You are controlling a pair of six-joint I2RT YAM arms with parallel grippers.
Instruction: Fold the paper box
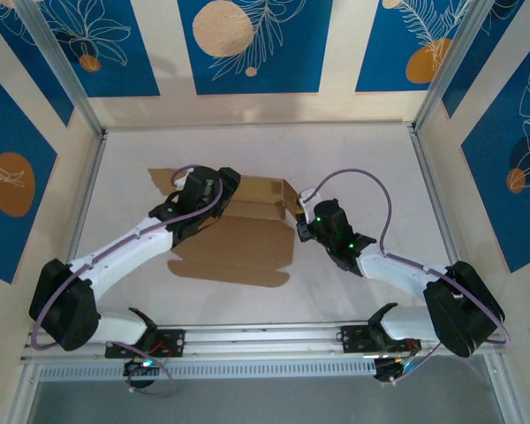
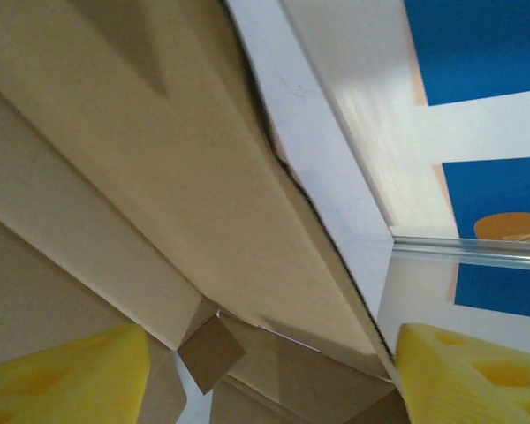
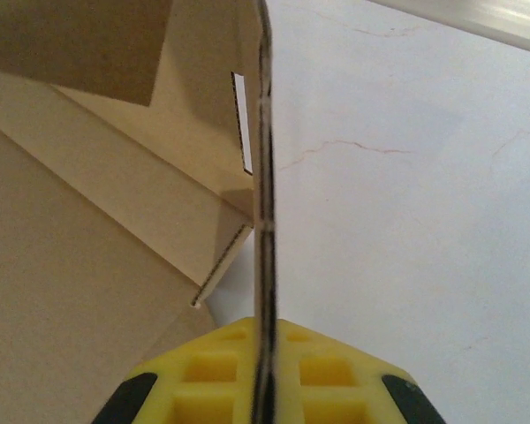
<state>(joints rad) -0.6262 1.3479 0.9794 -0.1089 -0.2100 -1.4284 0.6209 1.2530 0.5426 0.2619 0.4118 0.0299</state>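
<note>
From the top camera I saw the plain brown kraft cardboard paper box (image 1: 247, 252) lying half-formed on the white table (image 1: 371, 168). Its back wall was raised, and a wide flap lay flat toward the arm bases. The left gripper (image 1: 214, 190) sat over the middle of the box's back wall, and the right gripper (image 1: 302, 221) was at its right side wall. From above I could not tell how either pair of jaws stood. The left wrist camera showed yellow fingers (image 2: 66, 375) wide apart, with cardboard panels beyond them. The right wrist camera showed yellow pads (image 3: 212, 353) closed on the box's upright side wall, seen edge-on, with a narrow slot cut in the panel beside it.
</note>
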